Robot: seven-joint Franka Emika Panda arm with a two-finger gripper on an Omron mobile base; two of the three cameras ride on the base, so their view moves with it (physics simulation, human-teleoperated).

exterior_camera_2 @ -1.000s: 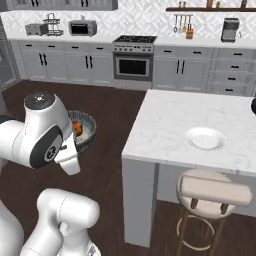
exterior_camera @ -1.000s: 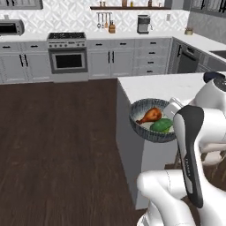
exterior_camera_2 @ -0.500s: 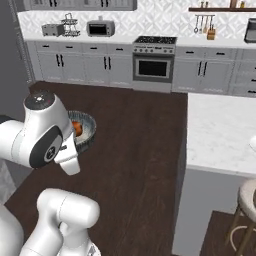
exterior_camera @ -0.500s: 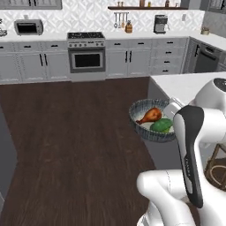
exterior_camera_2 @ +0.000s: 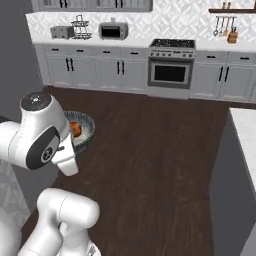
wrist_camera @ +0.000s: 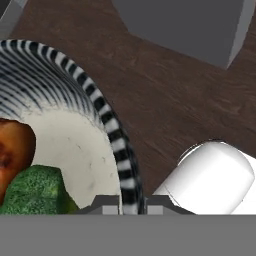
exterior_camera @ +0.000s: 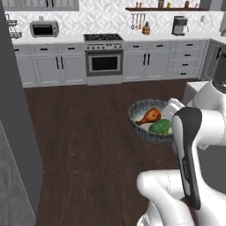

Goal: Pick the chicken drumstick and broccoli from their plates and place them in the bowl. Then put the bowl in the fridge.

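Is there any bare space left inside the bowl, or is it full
The bowl has bare pale floor along its rim side in the hand view. The chicken drumstick and broccoli crowd the opposite side, pressed together. The gripper pinches the rim.

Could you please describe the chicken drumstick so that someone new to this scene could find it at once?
Look above the dark wooden floor, where the gripper carries a ribbed dark-grey bowl by its rim. Inside lie two foods: the chicken drumstick is the orange-brown one tapering to a bone, beside the green broccoli.
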